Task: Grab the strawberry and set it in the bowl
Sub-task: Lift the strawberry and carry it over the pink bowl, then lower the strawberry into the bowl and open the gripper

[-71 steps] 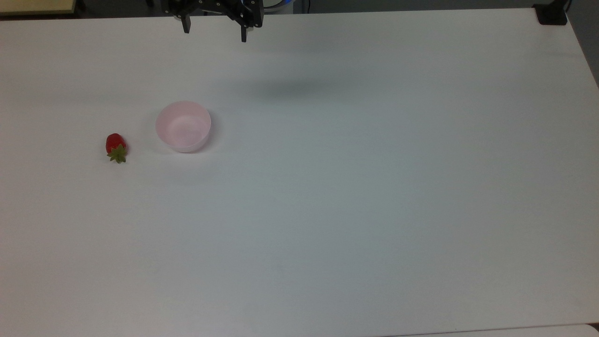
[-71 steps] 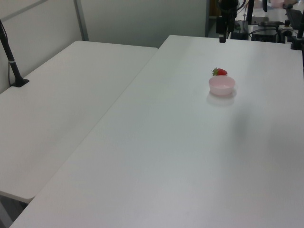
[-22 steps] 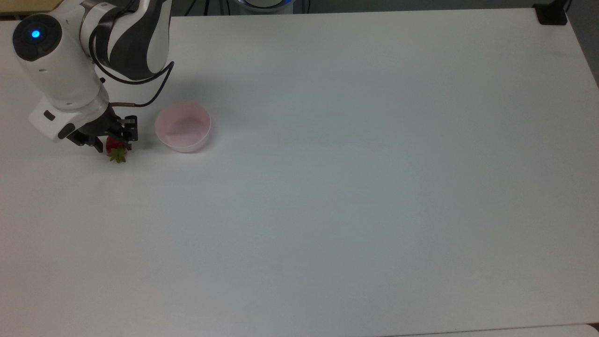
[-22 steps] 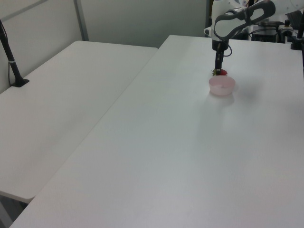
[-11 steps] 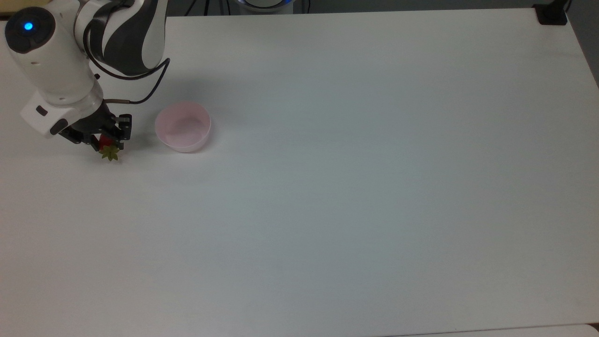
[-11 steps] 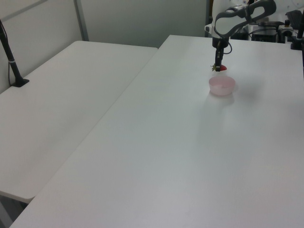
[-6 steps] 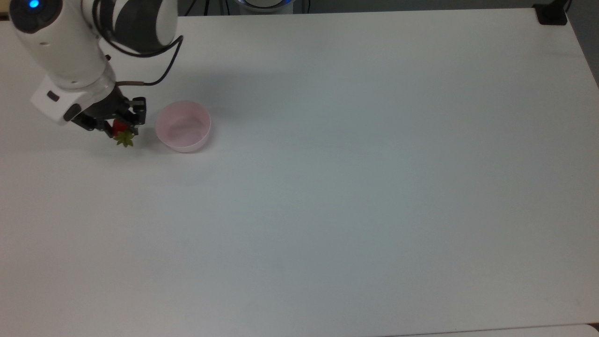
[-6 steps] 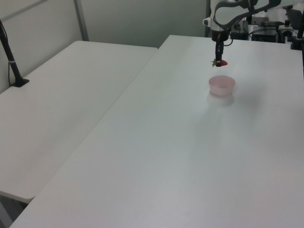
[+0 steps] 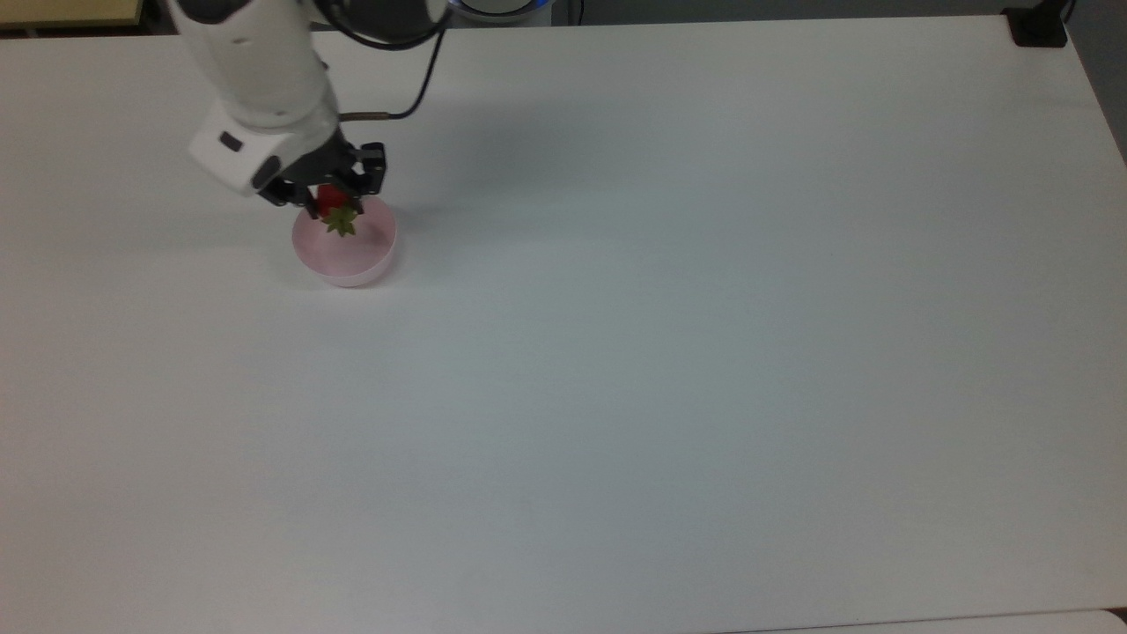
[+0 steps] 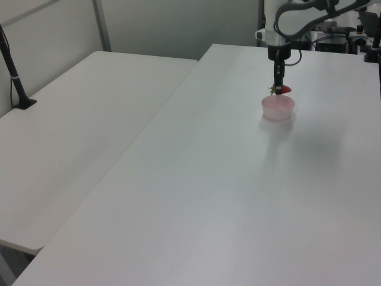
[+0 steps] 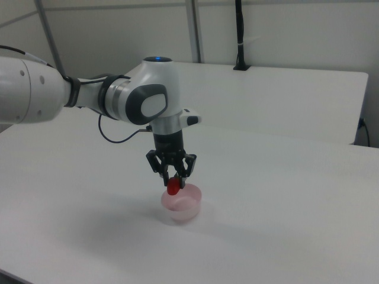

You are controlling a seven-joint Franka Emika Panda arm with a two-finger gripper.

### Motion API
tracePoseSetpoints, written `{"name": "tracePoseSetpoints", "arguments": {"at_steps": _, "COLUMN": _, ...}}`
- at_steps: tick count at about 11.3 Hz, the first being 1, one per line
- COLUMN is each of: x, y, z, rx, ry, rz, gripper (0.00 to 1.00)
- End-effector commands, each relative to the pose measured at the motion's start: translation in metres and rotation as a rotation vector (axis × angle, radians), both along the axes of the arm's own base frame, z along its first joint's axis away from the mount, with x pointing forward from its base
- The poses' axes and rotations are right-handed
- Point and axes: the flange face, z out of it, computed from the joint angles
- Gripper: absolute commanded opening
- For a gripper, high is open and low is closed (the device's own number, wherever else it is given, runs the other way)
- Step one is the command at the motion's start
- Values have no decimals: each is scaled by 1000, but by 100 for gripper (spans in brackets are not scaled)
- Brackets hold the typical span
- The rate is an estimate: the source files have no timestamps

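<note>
Soft, even overhead light is filling all three views, leaving the white table [image 9: 669, 352] bright but not blown out. In the top view, the tabletop is fading toward a greyer, cooler tone around the middle and warming slightly toward 9 o'clock. A broad diffuse shadow of the arm [image 9: 264, 70] is lying on the table toward 3 o'clock of it, edges very soft. In the right view, a faint shadow is pooling at 8 o'clock of the bowl [image 11: 182, 204]. No hard glare is showing; fine detail is looking slightly soft and grainy throughout.
</note>
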Motion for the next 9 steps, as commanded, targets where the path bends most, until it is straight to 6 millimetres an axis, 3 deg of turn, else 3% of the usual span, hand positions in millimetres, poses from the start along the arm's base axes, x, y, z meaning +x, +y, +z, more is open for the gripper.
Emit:
{"name": "tracePoseSetpoints", "arguments": {"at_steps": 1, "x": -4, "y": 13, "z": -19, "rx": -34, "ry": -18, "rz": -35, "gripper": 39}}
{"name": "tracePoseSetpoints", "arguments": {"at_steps": 5, "x": 6, "y": 4, "z": -41, "rx": -42, "ry": -39, "rz": -43, "gripper": 51}}
{"name": "tracePoseSetpoints", "arguments": {"at_steps": 6, "x": 8, "y": -1, "z": -36, "rx": -46, "ry": -49, "rz": -50, "gripper": 83}}
{"name": "tracePoseSetpoints", "arguments": {"at_steps": 7, "x": 9, "y": -8, "z": -22, "rx": -44, "ry": -60, "rz": -69, "gripper": 100}}
{"name": "tracePoseSetpoints", "arguments": {"at_steps": 9, "x": 9, "y": -5, "z": 13, "rx": -32, "ry": -36, "rz": -75, "gripper": 100}}
